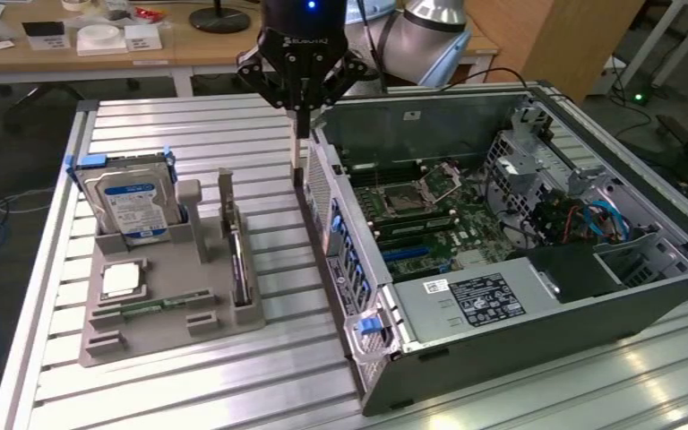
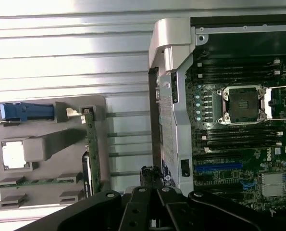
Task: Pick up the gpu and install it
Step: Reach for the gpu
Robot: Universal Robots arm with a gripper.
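Observation:
The gpu [image 1: 239, 264] stands on edge in a slot of the grey holder [image 1: 165, 331], its silver end bracket [image 1: 226, 193] rising at the far end. In the wrist view the gpu [image 2: 91, 154] appears edge-on as a thin green-and-dark strip. My gripper [image 1: 301, 130] hangs above the slatted table, between the holder and the open computer case [image 1: 631, 287]. Its fingers are shut with nothing between them, and it is apart from the gpu. The gripper's fingertips [image 2: 152, 174] sit beside the case's rear wall. A blue card slot [image 2: 218, 167] lies on the motherboard [image 1: 428, 215].
The holder also carries a blue-labelled hard drive [image 1: 129, 202], a processor chip [image 1: 121, 279] and a green memory stick [image 1: 153, 305]. The case lies on its side at the exterior view's right, with a power supply [image 1: 476, 300] near its rear. A desk [image 1: 105, 49] stands behind the table.

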